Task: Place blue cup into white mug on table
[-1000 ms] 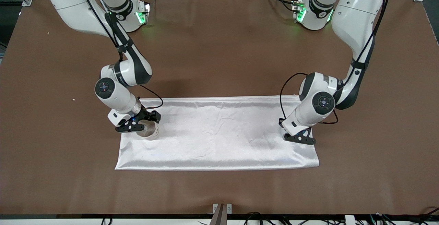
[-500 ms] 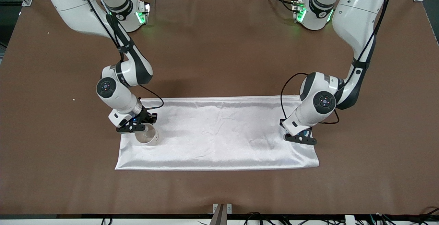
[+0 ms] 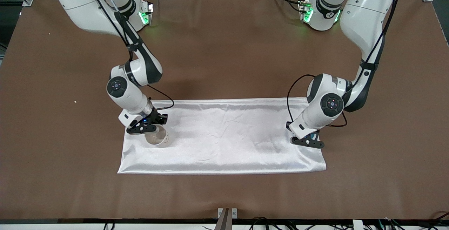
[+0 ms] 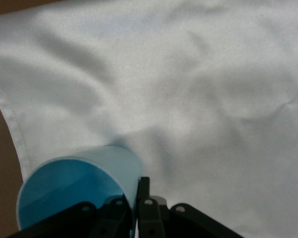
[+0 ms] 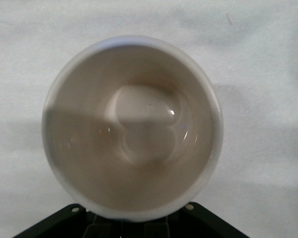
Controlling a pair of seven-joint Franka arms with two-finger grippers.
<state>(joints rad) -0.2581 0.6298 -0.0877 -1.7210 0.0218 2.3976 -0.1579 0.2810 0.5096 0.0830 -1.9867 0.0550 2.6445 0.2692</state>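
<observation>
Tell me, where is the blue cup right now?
The blue cup is in the shut left gripper, over the white cloth at the left arm's end of the table; the front view barely shows it.

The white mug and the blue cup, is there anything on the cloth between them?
No. In the front view only bare white cloth lies between the white mug and the blue cup.

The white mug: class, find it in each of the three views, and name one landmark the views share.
Front view: the white mug is on the white cloth, at the right arm's end, under the right gripper.
Left wrist view: not in it.
Right wrist view: the mug fills the picture, seen from above.
Shared landmark: the white cloth.
</observation>
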